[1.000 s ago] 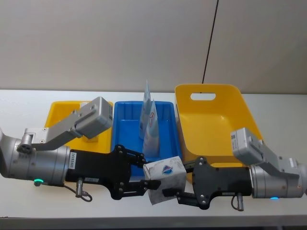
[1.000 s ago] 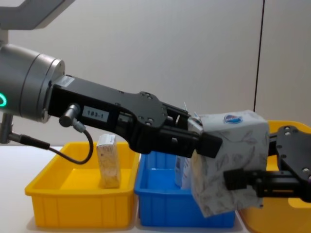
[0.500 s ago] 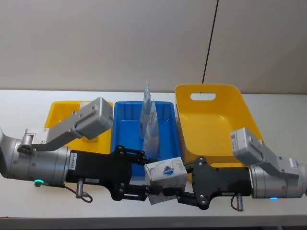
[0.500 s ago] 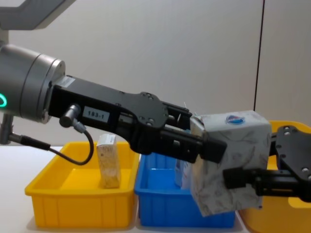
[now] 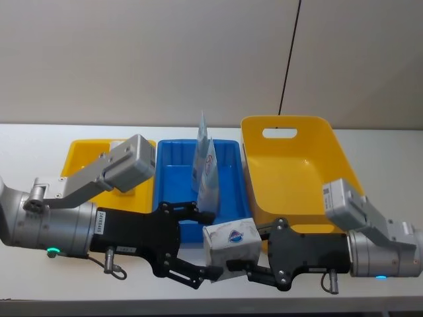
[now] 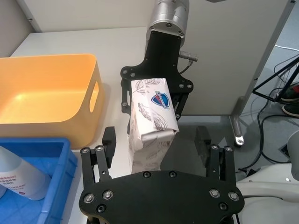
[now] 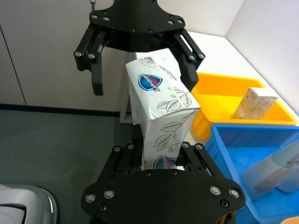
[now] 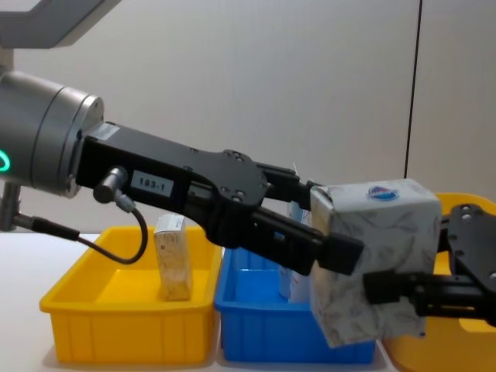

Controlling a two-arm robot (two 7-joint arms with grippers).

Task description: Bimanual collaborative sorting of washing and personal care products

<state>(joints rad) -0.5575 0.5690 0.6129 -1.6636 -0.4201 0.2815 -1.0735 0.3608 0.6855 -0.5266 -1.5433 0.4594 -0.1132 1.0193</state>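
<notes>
The leaf-wrapped pack point(image 5: 231, 241) is clamped at one end in the right gripper's point(image 7: 161, 154) jaws. Its free end lies between the left gripper's point(image 6: 155, 139) jaws, which stand apart, clear of it. It looks light and soft-sided, with slick wrap: take the broad flat faces, gently.

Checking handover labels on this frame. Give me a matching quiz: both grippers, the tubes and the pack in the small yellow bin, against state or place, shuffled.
1. left gripper
2. right gripper
3. pale-blue tubes
4. binned pack

A. standing in the blue bin
B. open, flanking the held pack
C. standing in the left yellow bin
D. shut on the held pack

Pairs: 1-B, 2-D, 3-A, 4-C
</notes>
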